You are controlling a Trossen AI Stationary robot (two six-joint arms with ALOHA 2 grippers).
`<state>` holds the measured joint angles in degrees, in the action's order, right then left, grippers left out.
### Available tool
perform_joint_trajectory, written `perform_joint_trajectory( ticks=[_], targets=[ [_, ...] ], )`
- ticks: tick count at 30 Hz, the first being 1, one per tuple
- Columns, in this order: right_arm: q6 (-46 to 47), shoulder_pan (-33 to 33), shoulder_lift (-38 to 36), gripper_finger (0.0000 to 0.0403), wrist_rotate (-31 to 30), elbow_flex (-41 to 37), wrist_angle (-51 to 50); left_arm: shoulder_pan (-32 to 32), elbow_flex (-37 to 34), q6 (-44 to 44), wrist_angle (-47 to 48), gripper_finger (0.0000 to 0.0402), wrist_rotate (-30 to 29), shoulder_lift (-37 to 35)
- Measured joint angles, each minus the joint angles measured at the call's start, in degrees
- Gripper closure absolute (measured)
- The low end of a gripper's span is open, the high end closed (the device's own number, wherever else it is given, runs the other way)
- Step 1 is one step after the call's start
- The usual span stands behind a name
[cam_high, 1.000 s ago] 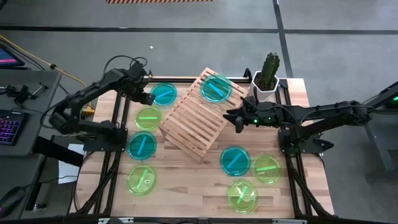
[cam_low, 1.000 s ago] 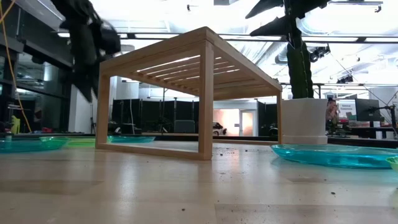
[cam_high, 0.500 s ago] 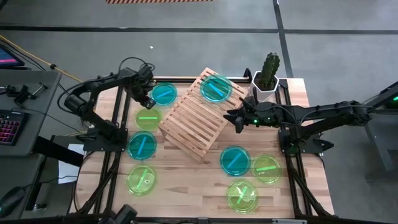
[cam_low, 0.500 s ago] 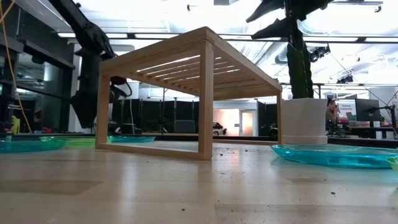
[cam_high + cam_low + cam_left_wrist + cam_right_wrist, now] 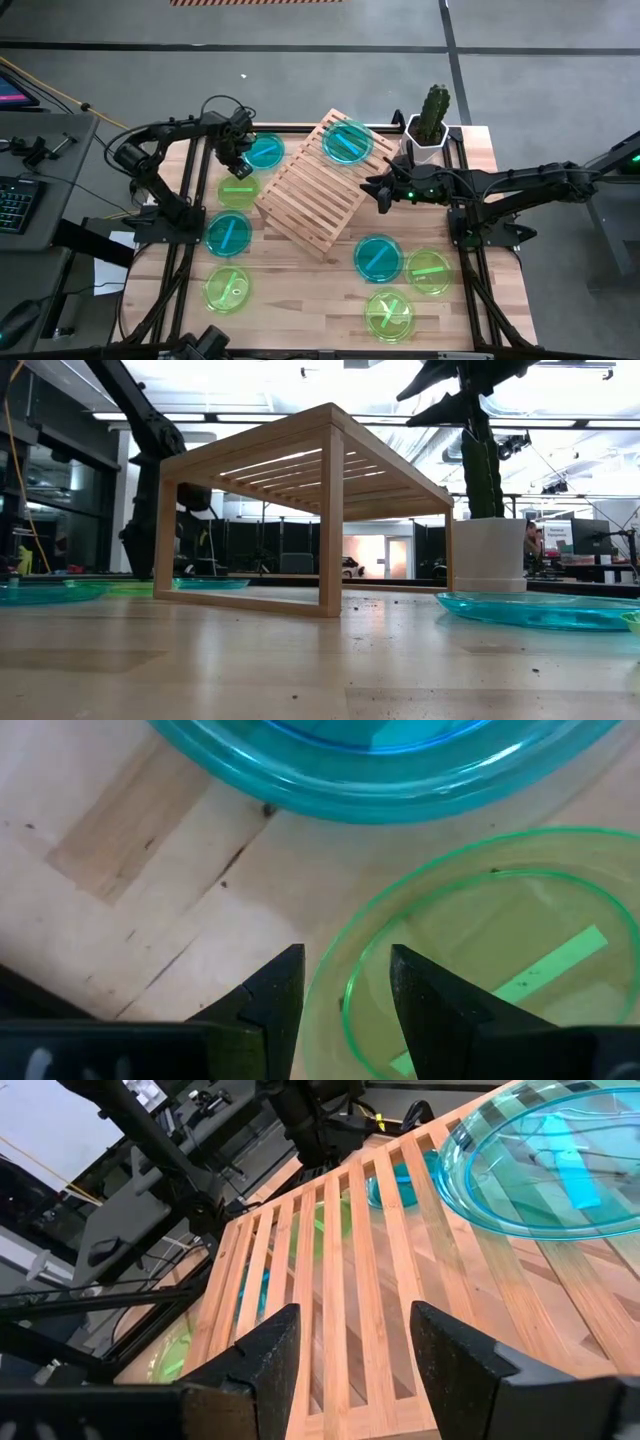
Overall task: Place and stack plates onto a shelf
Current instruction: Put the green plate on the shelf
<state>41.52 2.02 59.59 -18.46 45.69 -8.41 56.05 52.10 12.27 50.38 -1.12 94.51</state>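
Note:
My left gripper (image 5: 345, 992) is open and low over the table. One finger stands outside and one inside the far rim (image 5: 330, 982) of a lime-green plate (image 5: 238, 190); I see no touch. A teal plate (image 5: 263, 150) lies flat just beyond it. My right gripper (image 5: 380, 192) is open and hovers at the right side of the wooden slatted shelf (image 5: 315, 182). In its wrist view the fingers (image 5: 262, 1352) show above the slats. One teal plate (image 5: 347, 142) rests on the shelf's far corner.
More plates lie flat on the table: teal (image 5: 228, 232) and green (image 5: 228, 288) on the left, teal (image 5: 378, 257), green (image 5: 428, 270) and green (image 5: 390, 314) on the near right. A white pot with a cactus (image 5: 430, 125) stands at the far right corner.
My left gripper has come down toward the table and slightly toward the near edge, ending at the green plate's far rim. The left arm's elbow has swung toward the far edge. The right arm and all plates have stayed still.

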Motion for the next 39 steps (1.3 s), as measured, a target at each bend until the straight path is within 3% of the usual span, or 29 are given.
perform_joint_trajectory(
  ticks=[22,34,39],
  targets=[
    [0.0,0.0,0.0,0.0231,0.0,0.0,-0.1,-0.2,0.0,8.3,-0.1,0.0261,2.4,0.8],
    [0.0,0.0,0.0,0.0231,-0.1,0.0,-0.2,-0.2,0.0,11.5,0.3,0.0295,2.3,2.7],
    [0.3,0.0,0.0,0.0231,-0.1,0.0,-0.2,-1.5,0.3,12.5,0.4,0.0296,-0.2,4.0]
  ],
)
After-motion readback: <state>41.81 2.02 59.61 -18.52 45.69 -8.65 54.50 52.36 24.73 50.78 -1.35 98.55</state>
